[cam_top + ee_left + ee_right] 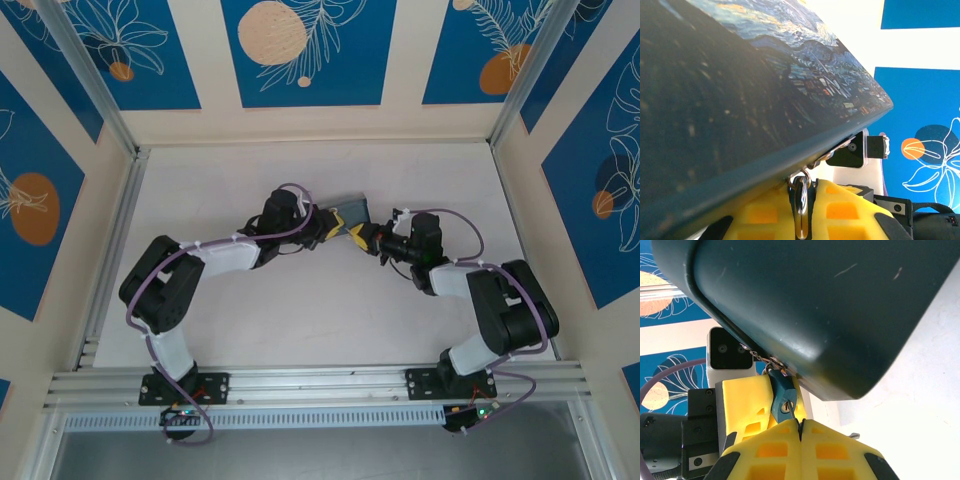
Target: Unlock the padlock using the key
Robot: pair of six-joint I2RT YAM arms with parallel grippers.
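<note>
Mid-table, the left gripper [327, 222] clamps the small blue padlock [783, 392], which hangs from the latch of a raised painted tin [352, 208]. From the padlock's five o'clock, the right gripper [801, 427], fingers pressed together, pinches the thin key [793, 415], its tip at the keyhole.

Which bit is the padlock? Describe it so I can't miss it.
Find the big dark tin box in the right wrist view. Under its lower edge hangs the padlock, just above the right hand pinching the key. It alone is small and blue, with a keyhole.
</note>
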